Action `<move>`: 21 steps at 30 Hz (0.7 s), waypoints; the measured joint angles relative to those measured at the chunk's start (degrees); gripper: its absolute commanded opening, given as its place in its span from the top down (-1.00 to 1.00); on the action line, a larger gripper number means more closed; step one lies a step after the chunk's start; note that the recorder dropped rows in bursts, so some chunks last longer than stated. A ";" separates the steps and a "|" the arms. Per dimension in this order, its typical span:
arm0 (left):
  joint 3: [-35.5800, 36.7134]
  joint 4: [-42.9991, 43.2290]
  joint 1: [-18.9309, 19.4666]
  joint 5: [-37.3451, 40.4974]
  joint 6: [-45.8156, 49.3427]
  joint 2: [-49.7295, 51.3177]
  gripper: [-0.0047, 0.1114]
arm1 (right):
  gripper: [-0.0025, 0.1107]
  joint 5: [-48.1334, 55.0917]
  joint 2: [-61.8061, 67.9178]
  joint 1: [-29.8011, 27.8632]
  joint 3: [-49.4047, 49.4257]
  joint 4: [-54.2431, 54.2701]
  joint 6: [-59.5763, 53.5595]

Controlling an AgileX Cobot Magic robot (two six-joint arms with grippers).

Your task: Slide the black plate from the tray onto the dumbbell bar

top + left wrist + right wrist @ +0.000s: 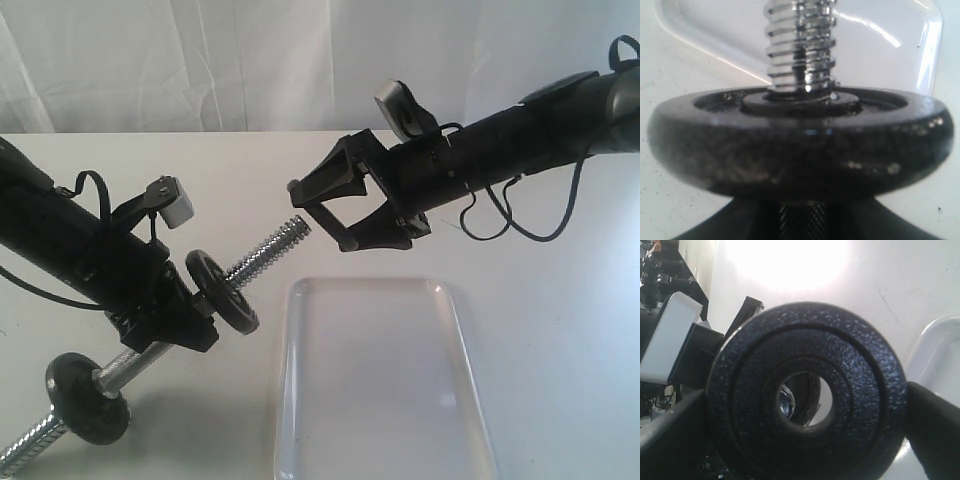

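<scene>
White counter met a pale curtain. Right claw pinched the black plate by its rim, near the dumbbell bar's threaded tip. Left claw clamped that bar, slanting toward 1 o'clock. The tray lay at 6 o'clock. Misaligned, the plate's hole would probably snag on the threads.
</scene>
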 measured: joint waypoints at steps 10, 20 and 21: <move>0.00 0.00 0.00 -0.10 -0.11 0.00 0.92 | 0.96 0.00 -1.91 0.80 -0.11 0.00 0.21; 0.00 0.00 0.00 -0.10 -0.11 0.00 0.92 | 0.96 0.00 -2.26 0.84 1.00 0.32 0.07; 0.00 0.00 0.00 -0.10 -0.11 0.00 0.92 | 0.96 0.00 -2.26 0.94 1.00 0.45 0.07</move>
